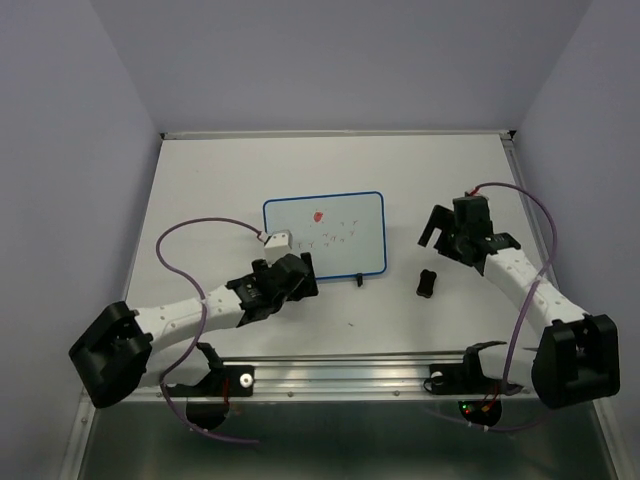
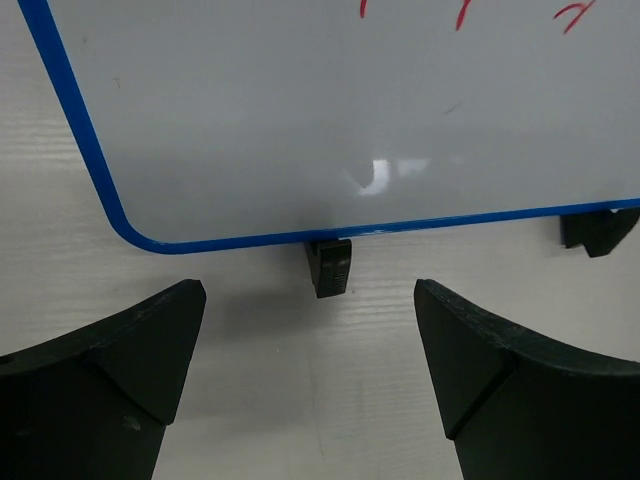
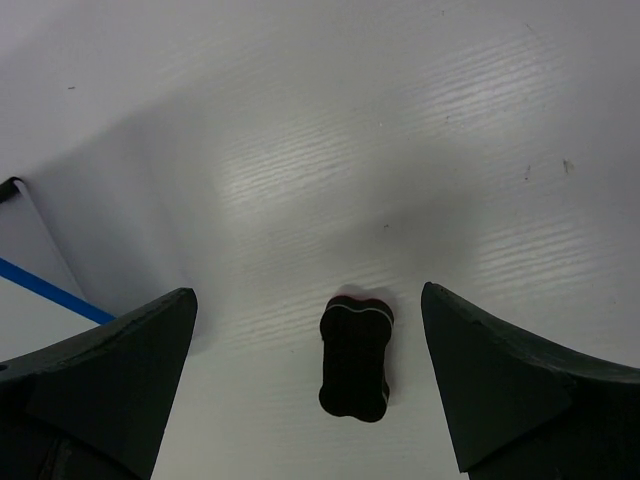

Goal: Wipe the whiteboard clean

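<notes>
While right hand (image 3: 308,292) hangs spread — black eraser (image 3: 355,358) below | whiteboard (image 1: 324,234) beside

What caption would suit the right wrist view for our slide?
Open right gripper facing the black eraser, whiteboard edge at left.

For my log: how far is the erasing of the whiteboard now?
Nothing looks erased: red marks are on the whiteboard. In hand: the open right gripper hangs over the black eraser, ungrasped; the open left gripper faces the board's near edge. Left: grasp and wipe.
</notes>
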### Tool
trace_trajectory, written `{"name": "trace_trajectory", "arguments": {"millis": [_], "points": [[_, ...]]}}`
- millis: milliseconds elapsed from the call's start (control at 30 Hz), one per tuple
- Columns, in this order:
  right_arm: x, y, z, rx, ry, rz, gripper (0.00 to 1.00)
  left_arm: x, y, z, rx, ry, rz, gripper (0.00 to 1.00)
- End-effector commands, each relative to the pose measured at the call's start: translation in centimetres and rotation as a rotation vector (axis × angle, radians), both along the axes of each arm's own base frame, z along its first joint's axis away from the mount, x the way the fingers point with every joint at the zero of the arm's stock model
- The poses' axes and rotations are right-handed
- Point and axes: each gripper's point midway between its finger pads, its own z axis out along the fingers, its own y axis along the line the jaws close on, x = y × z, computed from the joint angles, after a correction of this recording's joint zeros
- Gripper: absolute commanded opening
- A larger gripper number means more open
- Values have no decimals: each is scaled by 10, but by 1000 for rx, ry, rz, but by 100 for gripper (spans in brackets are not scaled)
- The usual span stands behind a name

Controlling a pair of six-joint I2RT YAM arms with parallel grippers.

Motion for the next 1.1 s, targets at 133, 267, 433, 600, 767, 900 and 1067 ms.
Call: {"name": "trace_trajectory", "arguments": {"millis": [133,267,433,600,767,900,1067], "points": [[-23,-3,-20,-13,46,-45,100,16,-1,-2,2,-46,122,89],[-32,-7,-27,-38,68,-59,97,19,-5,-4,7,-59,114,80],[-40,1,-37,-38,92,-55,95,19,-19,-5,6,-79,88,73],[-38,4,-37,-53,79,-75,91,15,-22,-12,22,-74,91,66],[-42,9,-44,-59,100,-57,90,17,-21,-13,29,-88,126,52],[-45,11,-52,-64,122,-52,90,20,-20,-15,44,-96,149,45],[-43,12,-52,-71,117,-53,91,23,-21,-18,68,-108,163,41]]}}
